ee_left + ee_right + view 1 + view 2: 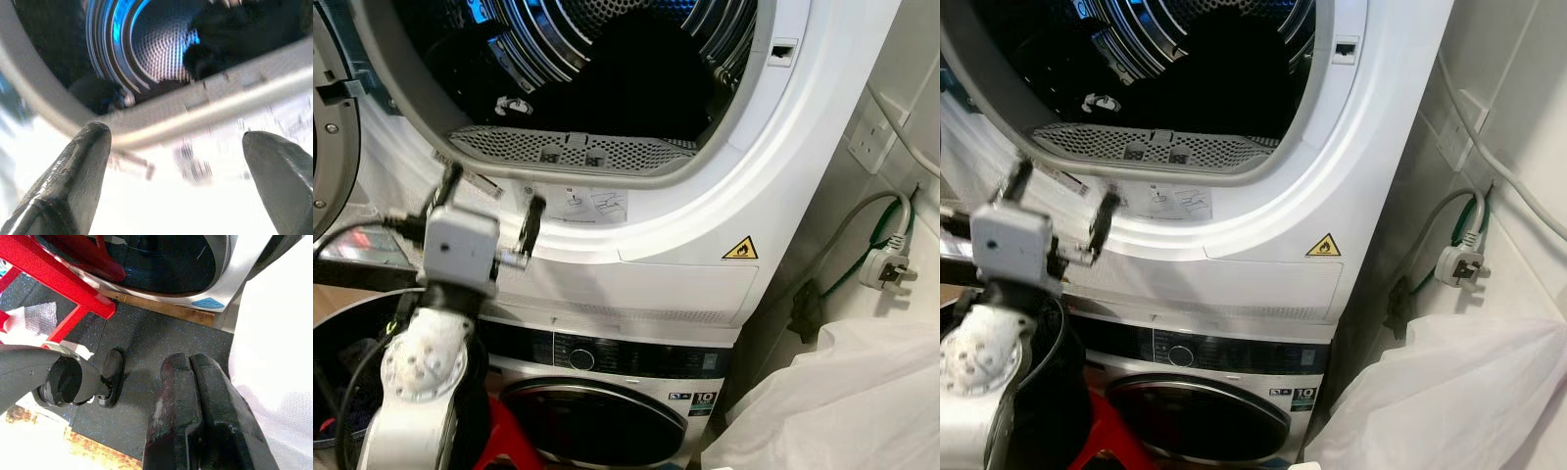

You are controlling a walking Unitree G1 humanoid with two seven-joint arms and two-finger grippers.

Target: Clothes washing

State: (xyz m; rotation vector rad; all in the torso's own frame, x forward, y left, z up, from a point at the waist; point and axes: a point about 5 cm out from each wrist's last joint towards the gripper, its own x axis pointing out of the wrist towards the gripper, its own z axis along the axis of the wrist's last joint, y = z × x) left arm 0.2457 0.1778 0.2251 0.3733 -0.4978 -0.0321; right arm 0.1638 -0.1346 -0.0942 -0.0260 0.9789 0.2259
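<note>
I have the left tool (492, 201) raised in front of the upper machine (705, 245), its two black fingers spread wide and holding nothing, just below the lip of the open drum (607, 39). The dark clothes (636, 83) sit well inside the drum, piled toward the back right behind the perforated lint filter (568, 149) at the mouth. My judgement is that the step in hand is reaching in for that load, and doing it well means lifting the wrist first so the fingers clear the rim and the filter and do not scrape across them, then driving forward and to the right toward the bulk of the fabric. I would keep the tool wide until both fingers are sunk into cloth, because dark fabric against a dark drum gives me little to judge depth by, and the left wrist view is blurred. The right tool (205, 416) hangs low by the floor (146, 347) beside the lower washer (607, 392), fingers pressed together and empty; I leave it idle. The white bag (842, 401) on the right stays out of the path.
</note>
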